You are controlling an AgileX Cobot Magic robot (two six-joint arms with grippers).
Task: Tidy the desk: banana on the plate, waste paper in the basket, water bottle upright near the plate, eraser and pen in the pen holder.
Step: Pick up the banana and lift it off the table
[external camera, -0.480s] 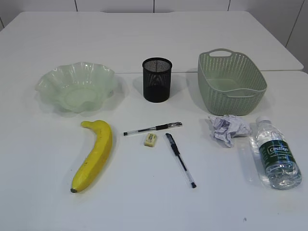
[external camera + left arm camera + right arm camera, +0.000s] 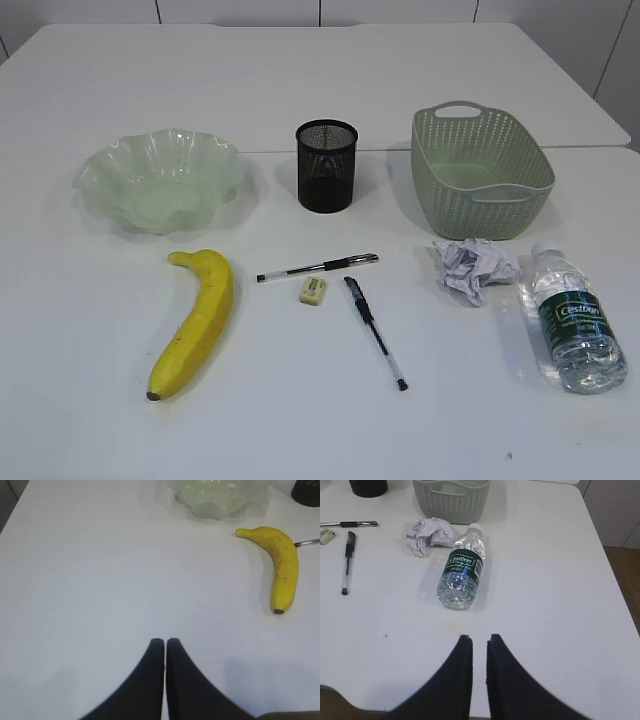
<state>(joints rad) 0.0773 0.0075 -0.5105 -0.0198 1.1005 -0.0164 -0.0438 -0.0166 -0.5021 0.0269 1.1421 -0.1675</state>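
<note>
On the white desk (image 2: pixel 300 430) the yellow banana (image 2: pixel 195 320) lies in front of the pale green wavy plate (image 2: pixel 100 170). The black mesh pen holder (image 2: pixel 326 165) stands at centre, with the sage basket (image 2: pixel 480 175) to its right. Two pens (image 2: pixel 318 267) (image 2: pixel 375 332) and the small eraser (image 2: pixel 312 290) lie in the middle. The crumpled waste paper (image 2: pixel 473 267) sits beside the water bottle (image 2: pixel 575 320), which lies on its side. My left gripper (image 2: pixel 165 641) is shut and empty, well short of the banana (image 2: pixel 282 565). My right gripper (image 2: pixel 479 637) stands slightly open, empty, short of the bottle (image 2: pixel 461 570).
Neither arm shows in the exterior view. The desk's right edge (image 2: pixel 615 595) runs well away from the bottle, with floor beyond. A seam (image 2: pixel 580 148) divides the near tabletop from a second one behind the basket.
</note>
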